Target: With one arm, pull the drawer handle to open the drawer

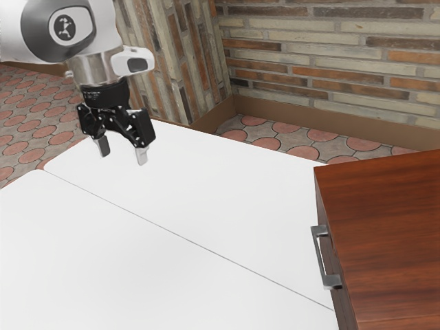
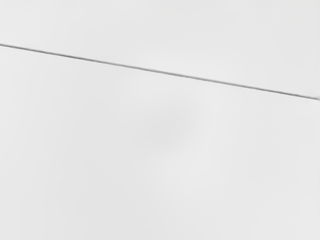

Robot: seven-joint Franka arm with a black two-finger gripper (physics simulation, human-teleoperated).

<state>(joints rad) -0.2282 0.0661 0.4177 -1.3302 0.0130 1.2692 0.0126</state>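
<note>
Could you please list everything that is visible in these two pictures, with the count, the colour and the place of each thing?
table: one, white, under the hand, across the middle and lower exterior view
seam: one, thin grey line, across the table top
cabinet: one, dark red-brown wood, at the exterior view's right
drawer handle: one, grey metal, upright bar on the cabinet's front
brick wall: one, beige and brown, behind the table
floor: one, red-brown rounded tiles, beyond the table
arm: one, white and grey, exterior view's upper left
hand: one, black, open, empty, above the table, far from the handle
</note>
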